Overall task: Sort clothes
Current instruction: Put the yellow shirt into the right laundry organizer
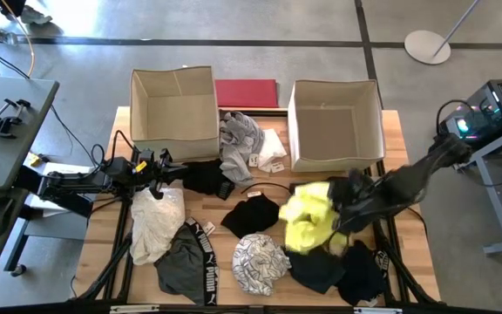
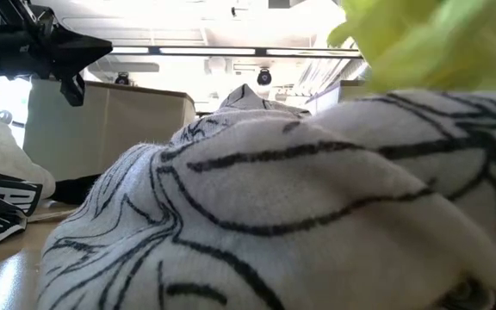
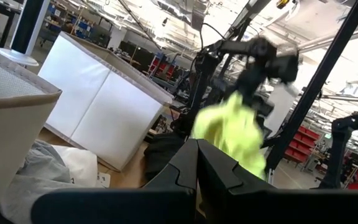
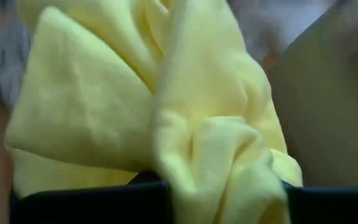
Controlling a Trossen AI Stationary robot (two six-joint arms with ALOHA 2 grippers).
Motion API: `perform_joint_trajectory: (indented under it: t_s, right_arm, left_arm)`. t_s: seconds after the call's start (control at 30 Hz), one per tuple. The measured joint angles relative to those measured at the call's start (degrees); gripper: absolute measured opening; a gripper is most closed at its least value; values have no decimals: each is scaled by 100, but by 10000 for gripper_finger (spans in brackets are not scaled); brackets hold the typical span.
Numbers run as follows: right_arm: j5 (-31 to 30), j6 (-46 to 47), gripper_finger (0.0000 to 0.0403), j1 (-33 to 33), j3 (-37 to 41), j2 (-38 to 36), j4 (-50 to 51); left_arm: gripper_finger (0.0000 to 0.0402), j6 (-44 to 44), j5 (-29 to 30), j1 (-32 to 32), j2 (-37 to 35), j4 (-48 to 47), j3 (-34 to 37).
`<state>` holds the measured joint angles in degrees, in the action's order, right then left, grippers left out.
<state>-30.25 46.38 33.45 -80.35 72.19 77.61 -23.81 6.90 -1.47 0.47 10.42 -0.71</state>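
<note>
Neon yellow garment bunched in the right gripper, jaws clamped on its cloth, lifted over the black clothes at the right near part of the tabletop. Just left of it, black-and-white print piece and a black one. Farther left, cream-white garment and grey PUMA-banded one. Left gripper with jaws closed and empty, hovering near the left cardboard box. Grey clothes heaped between the two boxes.
</note>
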Motion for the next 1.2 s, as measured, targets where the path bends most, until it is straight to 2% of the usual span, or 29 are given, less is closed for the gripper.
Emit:
perform_joint_trajectory:
  t_s: [0.2,0.4,0.43,0.5,0.57,0.67,0.73,0.87,0.97,1.1,1.2]
  right_arm:
    - [-2743,-1073,41,-7,-1889,-18,736]
    - [-5677,-3266,41,-122,-3423,-20,532]
    - [-5956,-3577,41,-220,-3641,-22,487]
    - [-5933,-3988,41,-542,-4115,-35,488]
    - [-5681,-4021,41,-968,-4451,-85,492]
    - [-5351,-4083,41,-1576,-4690,-190,587]
    - [-4910,-4054,41,-1914,-4685,-282,622]
    - [-4146,-3895,41,-2485,-4365,-415,625]
    - [-3975,-4020,43,-2825,-3975,-409,515]
    - [-3922,-5049,48,-3414,-3244,-384,-459]
    - [-3401,-5971,45,-4024,-2643,-389,-1360]
  left_arm:
    - [0,-2,-9,-1,0,-1,0]
    - [0,-4,-9,0,0,-2,0]
    - [0,-3,-9,0,0,-1,0]
    - [0,-4,-9,1,0,-1,0]
    - [0,-2,-3,0,0,3,0]
    - [0,70,116,1,1,19,0]
    - [0,140,220,1,0,21,0]
    - [0,142,380,0,0,23,0]
    - [0,142,422,0,0,23,0]
    - [0,142,422,0,0,23,0]
    - [0,140,422,1,0,21,0]
